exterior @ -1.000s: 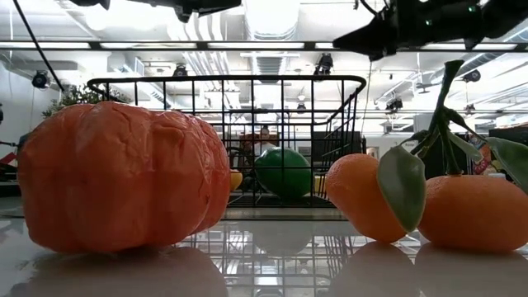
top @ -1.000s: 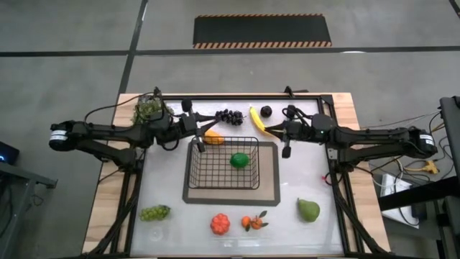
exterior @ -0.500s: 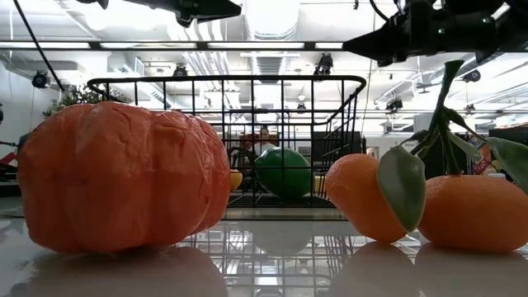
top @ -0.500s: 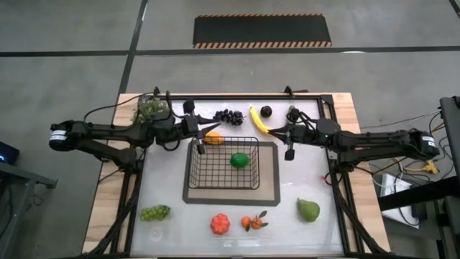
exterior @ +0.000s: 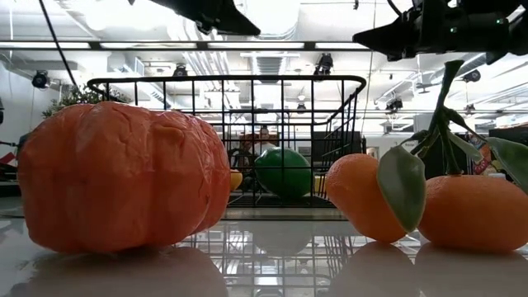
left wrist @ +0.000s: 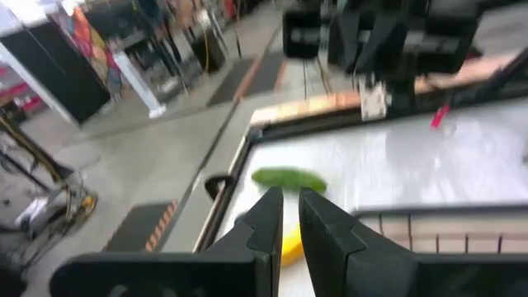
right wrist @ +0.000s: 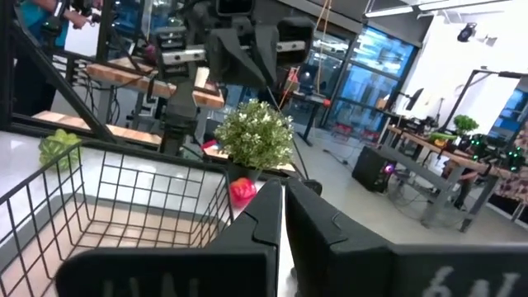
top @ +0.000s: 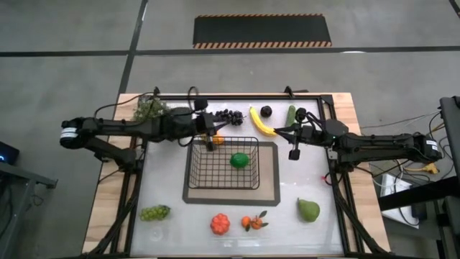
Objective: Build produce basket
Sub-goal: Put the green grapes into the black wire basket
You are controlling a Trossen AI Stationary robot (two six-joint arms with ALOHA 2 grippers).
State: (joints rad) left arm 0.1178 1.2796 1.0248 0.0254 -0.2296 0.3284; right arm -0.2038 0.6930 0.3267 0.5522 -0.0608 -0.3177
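Note:
The black wire basket point(top: 223, 171) stands on a grey mat mid-table, with one round green fruit point(top: 239, 160) on its floor. My left gripper point(top: 215, 134) hangs shut above the basket's far left corner and points slightly down toward the table's right; nothing is between its fingers point(left wrist: 290, 198). An orange piece point(top: 216, 139) lies on the table below it. My right gripper point(top: 277, 131), shut and empty, hovers beside the yellow banana point(top: 260, 121). Dark grapes point(top: 228, 115) and a cucumber point(top: 291, 115) lie along the far edge.
A leafy plant point(top: 149, 108) stands at the far left corner. Along the near edge lie green grapes point(top: 154, 213), an orange-red tomato point(top: 220, 224), leafy oranges point(top: 253, 222) and a green pear point(top: 308, 210). A small dark fruit point(top: 266, 111) sits by the banana.
My left gripper has moved toward the table's right, over the basket's far left corner and the orange piece, and has tipped down a little. My right gripper has drawn back a little toward the table's right edge, uncovering the cucumber. Both stay shut.

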